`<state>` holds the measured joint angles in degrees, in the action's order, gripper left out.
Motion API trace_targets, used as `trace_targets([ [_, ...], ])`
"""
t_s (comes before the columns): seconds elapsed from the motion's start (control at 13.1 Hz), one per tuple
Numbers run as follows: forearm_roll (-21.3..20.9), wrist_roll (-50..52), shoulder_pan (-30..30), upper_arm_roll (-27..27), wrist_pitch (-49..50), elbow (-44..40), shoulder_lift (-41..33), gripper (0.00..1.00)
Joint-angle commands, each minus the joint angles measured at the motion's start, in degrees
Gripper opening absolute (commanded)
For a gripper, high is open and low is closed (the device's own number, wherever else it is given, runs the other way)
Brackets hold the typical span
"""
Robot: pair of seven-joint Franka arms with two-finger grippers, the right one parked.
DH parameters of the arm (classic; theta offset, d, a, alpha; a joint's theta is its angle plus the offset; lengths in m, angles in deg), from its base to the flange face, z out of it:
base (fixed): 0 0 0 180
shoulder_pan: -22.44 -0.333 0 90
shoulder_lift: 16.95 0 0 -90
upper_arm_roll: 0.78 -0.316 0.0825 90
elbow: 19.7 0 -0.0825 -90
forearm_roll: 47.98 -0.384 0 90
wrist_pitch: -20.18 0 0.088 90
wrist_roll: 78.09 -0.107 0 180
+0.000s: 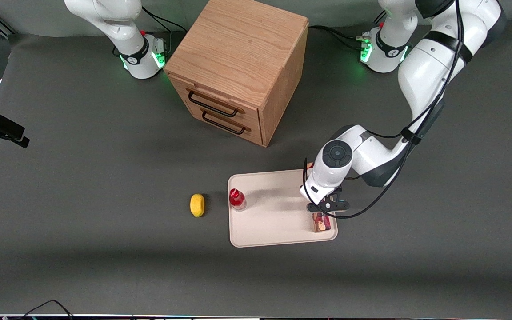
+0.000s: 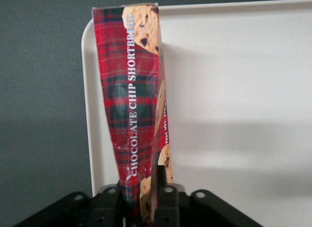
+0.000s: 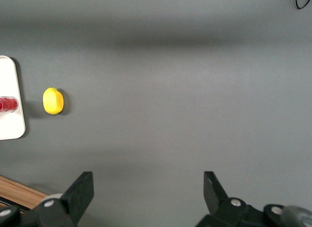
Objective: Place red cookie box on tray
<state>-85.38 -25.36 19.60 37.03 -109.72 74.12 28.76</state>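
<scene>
Gripper (image 1: pixel 327 208) clamped tight on red cookie box (image 2: pixel 134 110), over the tray (image 1: pixel 274 222) edge nearest the working arm's end.

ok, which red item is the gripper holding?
The long dark-red tartan cookie box, clamped by the gripper above the cream tray's edge; the small red-capped bottle stands untouched.

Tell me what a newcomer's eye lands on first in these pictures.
First, the left gripper shut on the red cookie box, over the tray at its edge toward the working arm. Next, the wooden drawer cabinet, farther from the front camera, then the yellow lemon beside the red-capped bottle.
</scene>
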Motion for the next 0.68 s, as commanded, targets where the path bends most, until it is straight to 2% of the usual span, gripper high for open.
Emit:
trace_targets([
  [0.0,-1.4,0.9,0.8,-0.4,-0.3,-1.2,0.8,1.00],
  [0.61,-1.4,0.6,-0.1,0.2,3.0,-2.8,-1.9,1.00],
])
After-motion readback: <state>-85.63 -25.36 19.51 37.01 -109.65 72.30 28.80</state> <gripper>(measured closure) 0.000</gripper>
